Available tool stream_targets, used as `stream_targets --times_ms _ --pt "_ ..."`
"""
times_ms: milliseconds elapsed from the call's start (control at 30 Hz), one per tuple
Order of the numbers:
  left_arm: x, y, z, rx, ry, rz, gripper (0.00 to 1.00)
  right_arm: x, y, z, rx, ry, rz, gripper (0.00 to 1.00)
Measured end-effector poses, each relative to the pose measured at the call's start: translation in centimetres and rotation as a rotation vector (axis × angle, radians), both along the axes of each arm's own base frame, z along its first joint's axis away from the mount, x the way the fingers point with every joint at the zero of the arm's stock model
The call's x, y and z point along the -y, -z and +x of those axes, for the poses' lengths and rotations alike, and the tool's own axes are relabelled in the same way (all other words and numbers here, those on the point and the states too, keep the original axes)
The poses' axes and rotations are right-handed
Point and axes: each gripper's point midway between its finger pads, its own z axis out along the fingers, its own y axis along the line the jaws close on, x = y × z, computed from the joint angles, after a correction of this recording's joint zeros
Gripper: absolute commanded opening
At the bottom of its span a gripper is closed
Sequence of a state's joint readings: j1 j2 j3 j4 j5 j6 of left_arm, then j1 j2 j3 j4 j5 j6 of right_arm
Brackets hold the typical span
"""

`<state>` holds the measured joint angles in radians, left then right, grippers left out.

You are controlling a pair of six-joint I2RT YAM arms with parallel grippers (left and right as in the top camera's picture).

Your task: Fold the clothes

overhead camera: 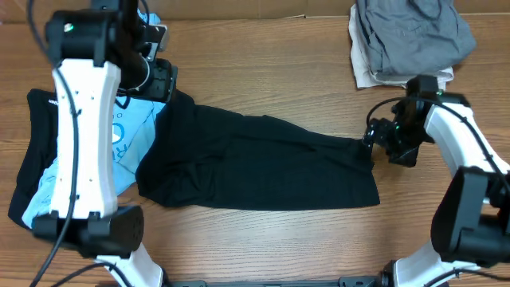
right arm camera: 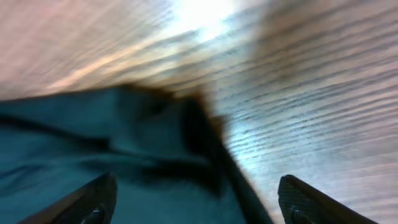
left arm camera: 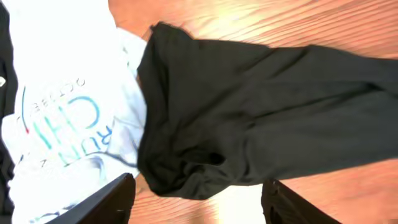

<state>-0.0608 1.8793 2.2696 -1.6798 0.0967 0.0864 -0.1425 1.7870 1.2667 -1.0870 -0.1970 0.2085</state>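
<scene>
A black garment is lying spread across the middle of the table, its left end lying against a light blue printed shirt. The left gripper is hovering over that end, fingers apart. The right gripper is hanging over the garment's right edge, fingers also apart, gripping nothing. Grey clothes are sitting piled at the far right.
</scene>
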Motion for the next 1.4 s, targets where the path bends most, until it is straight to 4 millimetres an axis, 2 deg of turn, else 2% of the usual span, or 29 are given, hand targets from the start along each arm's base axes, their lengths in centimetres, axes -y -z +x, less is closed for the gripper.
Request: stream_targets --times_ms 67,133,200,300,567,833,1000,1100,1400 --pt "0.9 -0.4 -0.3 0.01 0.023 -0.023 0.66 0.0 -1.9 0.5 0.042 -0.003 -0.003 0.88" --pt "2.2 0.0 -0.4 -0.003 0.066 -0.03 0.66 0.0 -4.1 0.8 0.09 -0.008 -0.006 0.89" --pt "3.5 1.1 -0.9 -0.041 0.11 -0.031 0.65 0.0 -6.0 0.9 0.133 -0.011 -0.011 0.9" --pt "5.4 3.7 -1.6 -0.116 0.165 -0.025 0.64 -0.1 -7.3 0.6 0.158 -0.018 -0.015 0.91" --pt "8.0 13.5 -3.5 -0.301 0.233 -0.021 0.64 0.0 -7.4 1.0 0.177 -0.026 -0.021 0.91" --pt "10.4 20.2 -4.1 -0.297 0.235 -0.035 0.65 0.1 -7.4 1.2 0.185 -0.026 -0.024 0.92" --pt "10.0 23.0 -5.0 -0.304 0.188 0.016 0.65 0.1 -7.4 1.2 0.185 -0.026 -0.024 0.92" --pt "9.3 24.2 -4.8 -0.287 0.138 0.053 0.64 0.1 -7.4 1.2 0.185 -0.026 -0.024 0.92" --pt "9.0 25.1 -2.4 -0.176 0.074 0.072 0.56 0.1 -7.4 1.2 0.185 -0.026 -0.024 0.92"
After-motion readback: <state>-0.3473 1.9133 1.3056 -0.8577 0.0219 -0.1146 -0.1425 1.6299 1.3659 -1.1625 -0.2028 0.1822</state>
